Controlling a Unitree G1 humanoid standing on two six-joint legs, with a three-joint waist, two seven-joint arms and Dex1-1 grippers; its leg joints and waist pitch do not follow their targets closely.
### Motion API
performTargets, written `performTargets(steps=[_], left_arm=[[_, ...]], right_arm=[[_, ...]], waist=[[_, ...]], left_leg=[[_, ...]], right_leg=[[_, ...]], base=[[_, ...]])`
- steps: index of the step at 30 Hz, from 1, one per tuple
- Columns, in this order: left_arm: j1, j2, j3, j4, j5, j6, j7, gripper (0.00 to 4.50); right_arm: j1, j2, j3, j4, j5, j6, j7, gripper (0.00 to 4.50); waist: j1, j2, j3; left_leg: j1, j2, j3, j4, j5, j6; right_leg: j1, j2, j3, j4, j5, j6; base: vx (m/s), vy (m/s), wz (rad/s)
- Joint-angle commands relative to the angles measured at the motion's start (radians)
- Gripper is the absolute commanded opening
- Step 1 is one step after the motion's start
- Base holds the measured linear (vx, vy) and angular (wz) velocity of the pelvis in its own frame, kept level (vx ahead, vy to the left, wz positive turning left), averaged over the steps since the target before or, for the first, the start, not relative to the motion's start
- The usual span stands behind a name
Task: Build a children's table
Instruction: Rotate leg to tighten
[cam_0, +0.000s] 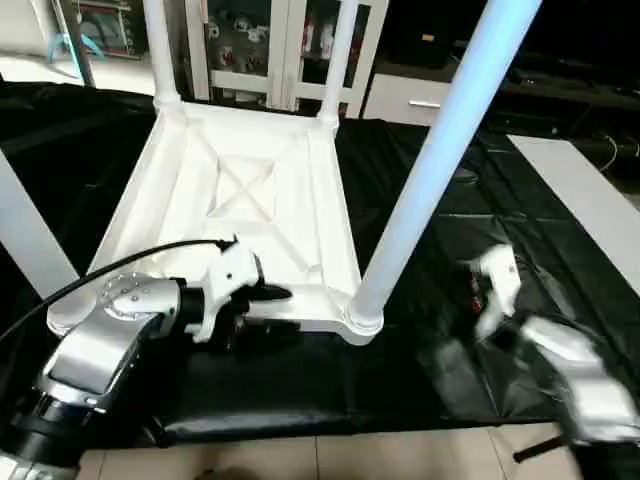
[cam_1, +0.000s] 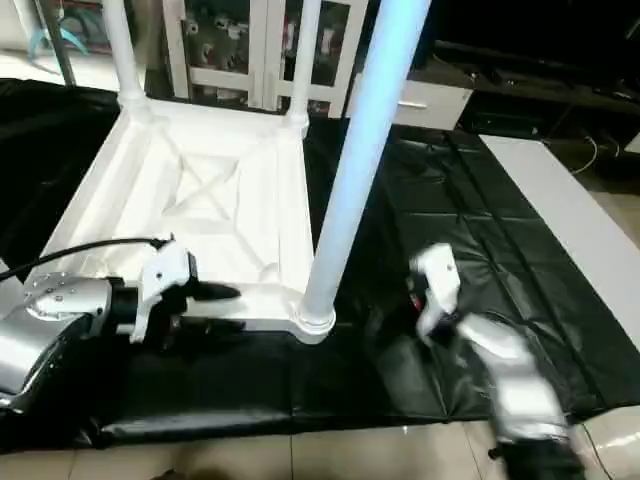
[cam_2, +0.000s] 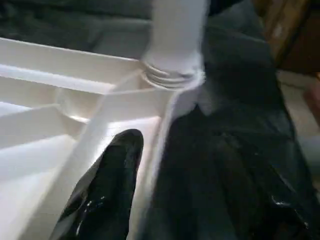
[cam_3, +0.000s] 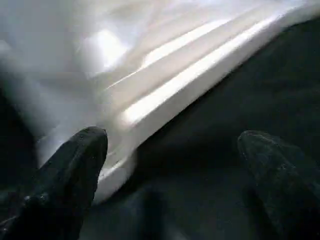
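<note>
1. Black sheeting (cam_0: 480, 230) covers the work surface in front of you, with pale tiled floor (cam_0: 400, 455) along its near edge and white glass-fronted cabinets (cam_0: 270, 50) at the back; what is on their shelves is too small to tell.
2. You are looking at the children's table top (cam_0: 240, 200) lying upside down on the sheet, its X-ribbed underside facing up and its long axis running away from you toward the cabinets.
3. Legs stand upright in its corner sockets: 2 at the far corners, the far-left leg (cam_0: 158, 50) and the far-right leg (cam_0: 340, 55), and 1 at the near-right corner, the near-right leg (cam_0: 440, 150), leaning slightly to your right as it rises.
4. Another white leg (cam_0: 30, 240) crosses the left edge of your head view; its base is hidden behind your left arm.
5. Your left gripper (cam_0: 262, 310) reaches level along the near rim of the top, fingers pointing toward the near-right socket. Its jaws are partly spread around that rim, 1 finger (cam_2: 107, 185) above the white edge, and they pinch nothing.
6. Your right gripper (cam_3: 175, 165) sits low over the black sheet just right of the near-right corner, apart from the table. Its jaws are spread wide and empty.
</note>
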Motion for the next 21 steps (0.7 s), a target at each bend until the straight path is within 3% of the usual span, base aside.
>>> performTargets(steps=[1,2,4,6,7,8,9,10,11,13,14,16,18,20,21], left_arm=[[-0.005,0.007,-0.029,-0.024,0.006,0.0,-0.024,2.61],[-0.005,0.008,-0.032,-0.021,0.01,-0.002,-0.025,2.61],[-0.005,0.011,-0.045,-0.009,0.029,-0.015,-0.026,2.61],[-0.032,-0.011,-0.052,0.052,0.086,-0.067,0.037,2.61],[-0.034,-0.012,-0.052,0.056,0.09,-0.071,0.041,2.61],[-0.055,-0.028,-0.053,0.096,0.117,-0.098,0.078,2.61],[-0.069,-0.038,-0.054,0.121,0.125,-0.106,0.093,2.61],[-0.076,-0.036,-0.065,0.131,0.131,-0.103,0.091,2.61],[-0.078,-0.035,-0.068,0.133,0.133,-0.102,0.09,2.61],[-0.082,-0.03,-0.078,0.138,0.139,-0.099,0.086,2.61],[-0.087,-0.025,-0.094,0.15,0.152,-0.107,0.083,2.61],[-0.089,-0.026,-0.097,0.156,0.154,-0.11,0.083,2.61],[-0.098,-0.021,-0.113,0.176,0.173,-0.119,0.073,2.61],[-0.104,-0.019,-0.122,0.191,0.185,-0.128,0.061,2.61],[-0.105,-0.02,-0.123,0.196,0.187,-0.13,0.058,2.61]], right_arm=[[0.011,-0.04,0.021,-0.056,0.02,0.03,0.072,4.5],[0.015,-0.05,0.025,-0.066,0.021,0.033,0.081,4.5],[0.032,-0.089,0.038,-0.105,0.025,0.043,0.115,4.5],[0.041,-0.104,0.055,-0.16,0.037,0.059,0.126,4.5],[0.041,-0.103,0.056,-0.162,0.038,0.059,0.125,4.5],[0.04,-0.091,0.065,-0.189,0.038,0.064,0.111,4.5],[0.037,-0.073,0.071,-0.204,0.036,0.067,0.093,4.5],[0.037,-0.065,0.075,-0.211,0.031,0.068,0.088,4.5],[0.037,-0.064,0.077,-0.213,0.029,0.069,0.087,4.5],[0.039,-0.061,0.08,-0.218,0.026,0.071,0.087,4.5],[0.049,-0.062,0.083,-0.231,0.027,0.079,0.091,4.5],[0.053,-0.062,0.083,-0.236,0.031,0.082,0.091,4.5],[0.064,-0.065,0.087,-0.248,0.03,0.085,0.085,4.5],[0.07,-0.065,0.089,-0.255,0.031,0.086,0.079,4.5],[0.073,-0.062,0.087,-0.253,0.03,0.083,0.072,4.5]], waist=[[0.003,0.024,-0.048],[0.004,0.022,-0.045],[0.007,0.021,-0.045],[0.005,0.032,-0.045],[0.004,0.027,-0.046],[0.005,0.027,-0.046],[0.005,0.036,-0.046],[0.005,0.033,-0.048],[0.006,0.037,-0.049],[0.007,0.035,-0.05],[0.009,0.053,-0.051],[0.009,0.045,-0.054],[0.011,0.063,-0.054],[0.012,0.057,-0.053],[0.014,0.075,-0.054]], left_leg=[[0.0,0.022,-0.006,-0.072,-0.194,0.02],[0.002,0.025,-0.006,-0.074,-0.229,0.011],[0.005,0.027,-0.009,-0.073,-0.251,0.005],[0.004,0.027,-0.012,-0.075,-0.254,0.001],[0.006,0.026,-0.011,-0.073,-0.263,0.0],[0.003,0.026,-0.014,-0.074,-0.254,0.0],[0.004,0.025,-0.014,-0.075,-0.253,-0.002],[0.009,0.025,-0.013,-0.072,-0.259,-0.005],[0.006,0.026,-0.016,-0.073,-0.256,-0.012],[0.005,0.026,-0.016,-0.073,-0.248,-0.012],[0.007,0.025,-0.016,-0.073,-0.244,-0.013],[0.006,0.024,-0.014,-0.07,-0.22,-0.006],[0.006,0.023,-0.015,-0.069,-0.21,-0.005],[0.003,0.021,-0.014,-0.069,-0.208,0.004],[0.004,0.021,-0.016,-0.07,-0.213,0.001]], right_leg=[[0.056,-0.043,0.043,-0.064,-0.157,-0.18],[0.053,-0.045,0.042,-0.074,-0.232,-0.163],[0.051,-0.046,0.044,-0.078,-0.284,-0.142],[0.049,-0.045,0.043,-0.077,-0.279,-0.146],[0.047,-0.042,0.042,-0.08,-0.28,-0.14],[0.05,-0.044,0.042,-0.078,-0.273,-0.141],[0.049,-0.043,0.042,-0.078,-0.269,-0.14],[0.044,-0.044,0.042,-0.079,-0.265,-0.143],[0.048,-0.045,0.041,-0.075,-0.245,-0.152],[0.05,-0.045,0.041,-0.072,-0.231,-0.156],[0.049,-0.044,0.042,-0.069,-0.204,-0.165],[0.053,-0.042,0.041,-0.064,-0.15,-0.18],[0.055,-0.041,0.041,-0.061,-0.108,-0.193],[0.059,-0.042,0.04,-0.063,-0.12,-0.197],[0.059,-0.045,0.041,-0.061,-0.127,-0.198]], base=[[0.0,0.0,0.0],[0.0,0.0,0.0],[0.0,0.0,0.0],[0.0,0.0,0.0],[0.0,0.0,0.0],[0.0,0.0,0.0],[0.0,0.0,0.0],[0.0,0.0,0.0],[0.0,0.0,0.0],[0.0,0.0,0.0],[0.0,0.0,0.0],[0.0,0.0,0.0],[0.0,0.0,0.0],[0.0,0.0,0.0],[0.0,0.0,0.0]])
